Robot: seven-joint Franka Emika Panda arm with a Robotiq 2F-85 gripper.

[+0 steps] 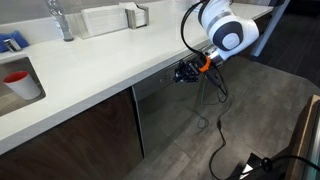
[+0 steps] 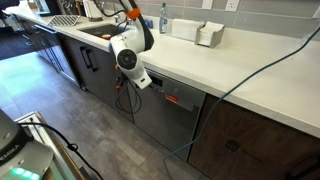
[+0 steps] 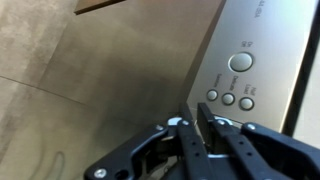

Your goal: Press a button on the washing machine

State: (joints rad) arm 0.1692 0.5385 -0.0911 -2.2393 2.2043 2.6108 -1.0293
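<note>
Under the white counter [image 1: 90, 75] sits the washing machine [image 2: 162, 120], built in beside dark cabinets [image 2: 250, 140]. The arm [image 2: 130, 50] stoops to its top strip. The gripper [image 3: 195, 125] is slightly open, near the buttons [image 3: 229, 98] — contact unclear.

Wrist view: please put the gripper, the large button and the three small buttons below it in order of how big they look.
1. gripper, though it is nearest the camera, which makes it look bigger
2. large button
3. three small buttons: they look alike, so no order among them
</note>
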